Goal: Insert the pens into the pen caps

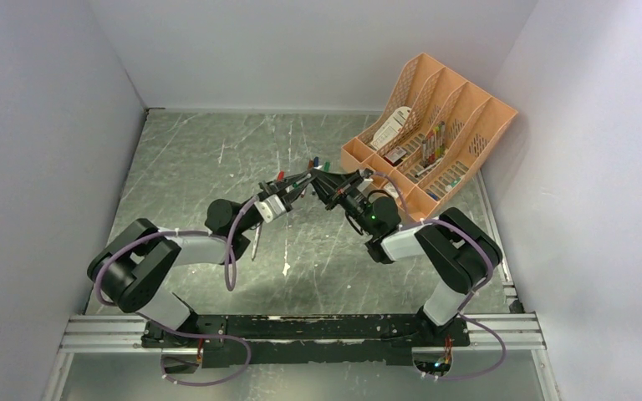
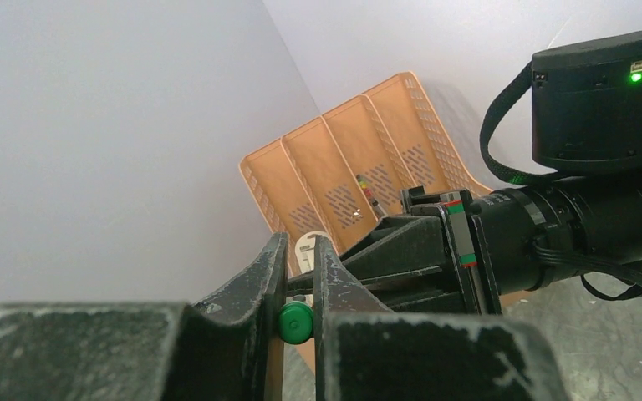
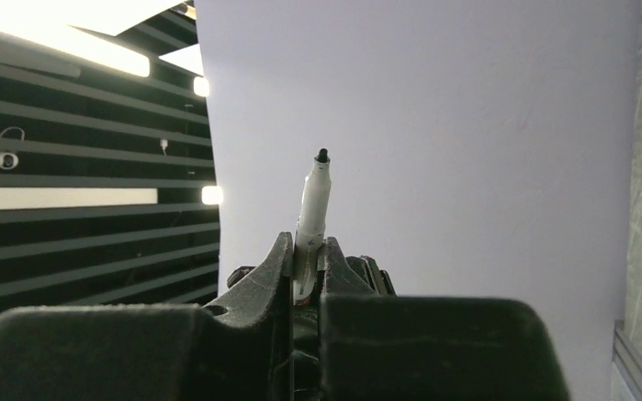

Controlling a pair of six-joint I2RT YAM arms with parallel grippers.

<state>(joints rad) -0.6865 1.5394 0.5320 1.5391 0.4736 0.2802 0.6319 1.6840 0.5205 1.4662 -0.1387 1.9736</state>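
Left wrist view: we hold a green-ended piece [image 2: 296, 322], cap or pen unclear, clamped in the left gripper [image 2: 301, 247]. Beyond, nearer the orange slotted organiser [image 2: 343, 142], the right gripper [image 3: 308, 246] pinches a thin whitish-grey pen [image 3: 313, 200], tip apparently facing away from that green end.

A whitish pen [image 3: 313, 200] with a bare dark tip juts out uncapped (clamped at its rear). A green-ended piece, cap or pen unclear, is held near the orange organiser [image 2: 343, 150]; a second pen [image 1: 256, 241] lies flat farther left.
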